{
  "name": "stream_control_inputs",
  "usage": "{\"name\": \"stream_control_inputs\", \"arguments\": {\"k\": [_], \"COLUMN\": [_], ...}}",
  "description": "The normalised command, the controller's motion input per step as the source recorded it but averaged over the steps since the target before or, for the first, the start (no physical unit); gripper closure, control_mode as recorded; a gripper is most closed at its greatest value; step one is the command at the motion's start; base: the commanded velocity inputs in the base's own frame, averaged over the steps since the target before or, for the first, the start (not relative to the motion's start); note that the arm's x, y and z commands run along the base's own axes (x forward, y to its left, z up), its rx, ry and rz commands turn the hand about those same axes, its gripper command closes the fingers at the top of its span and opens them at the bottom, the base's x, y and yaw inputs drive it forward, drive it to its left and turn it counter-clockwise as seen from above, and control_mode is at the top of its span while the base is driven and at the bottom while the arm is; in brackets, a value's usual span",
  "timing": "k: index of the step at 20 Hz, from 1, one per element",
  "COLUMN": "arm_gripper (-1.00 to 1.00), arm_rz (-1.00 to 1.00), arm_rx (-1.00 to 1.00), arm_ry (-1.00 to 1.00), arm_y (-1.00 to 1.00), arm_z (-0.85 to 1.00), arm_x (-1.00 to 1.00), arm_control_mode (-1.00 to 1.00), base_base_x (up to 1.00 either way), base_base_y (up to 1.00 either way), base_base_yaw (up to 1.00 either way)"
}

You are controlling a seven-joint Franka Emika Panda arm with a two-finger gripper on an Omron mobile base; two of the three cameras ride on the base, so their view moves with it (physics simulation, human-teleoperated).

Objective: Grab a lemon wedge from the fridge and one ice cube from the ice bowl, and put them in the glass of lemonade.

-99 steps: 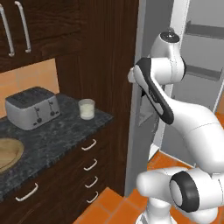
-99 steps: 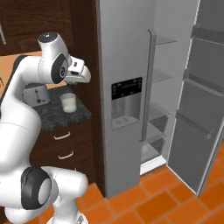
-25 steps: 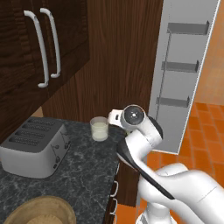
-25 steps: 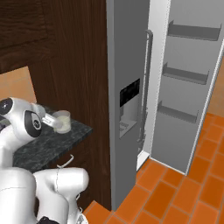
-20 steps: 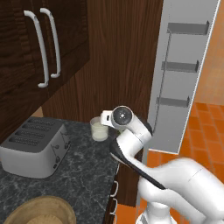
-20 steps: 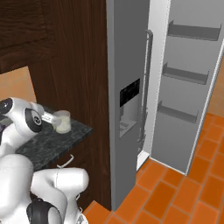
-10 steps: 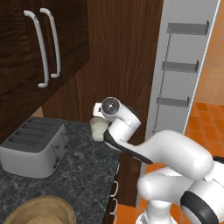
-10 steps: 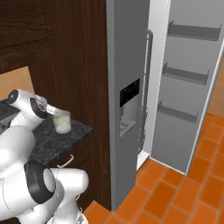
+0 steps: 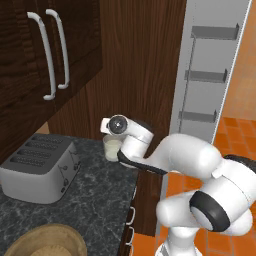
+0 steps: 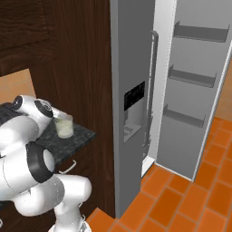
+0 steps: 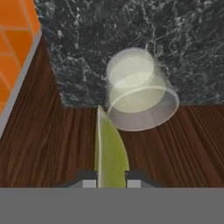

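Observation:
A yellow-green lemon wedge stands pinched between the two dark tips of my gripper, which is shut on it. Its pointed end reaches the near rim of the glass of lemonade, a short clear tumbler with pale liquid on the dark marble counter. In the base views my hand hovers just above the glass at the counter's end. The grey fridge stands to the right, one door swung open. The tan ice bowl sits at the counter's near edge.
A silver toaster stands left of the glass on the counter. Dark wood cabinets with long handles hang above. The open fridge door carries grey shelves over the orange tiled floor.
Over the last second my hand has swung left and back, from beside the glass to just above it, wedge still held. Since the oldest frames the base has driven closer to the counter.

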Motion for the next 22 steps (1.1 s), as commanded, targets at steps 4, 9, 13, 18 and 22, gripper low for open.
{"name": "stream_control_inputs", "arguments": {"k": [4, 9, 13, 18, 22], "arm_gripper": [1.00, 1.00, 1.00, 1.00, 1.00], "arm_rz": [-0.02, 0.00, 0.00, 0.00, 0.00], "arm_rx": [-0.01, -0.04, -0.07, -0.06, -0.06], "arm_ry": [0.00, 0.00, 0.00, 0.02, 0.01], "arm_y": [0.32, 0.33, 0.17, 0.17, 0.20], "arm_z": [-0.12, -0.36, -0.48, -0.47, -0.41], "arm_x": [0.51, 0.43, 0.31, 0.37, 0.47], "arm_control_mode": [-1.00, -1.00, -1.00, -1.00, -1.00], "base_base_x": [0.00, 0.00, 0.00, 0.00, 0.00], "base_base_y": [0.00, 0.00, 0.00, 0.00, 0.00], "base_base_yaw": [0.00, 0.00, 0.00, 0.00, 0.00]}}
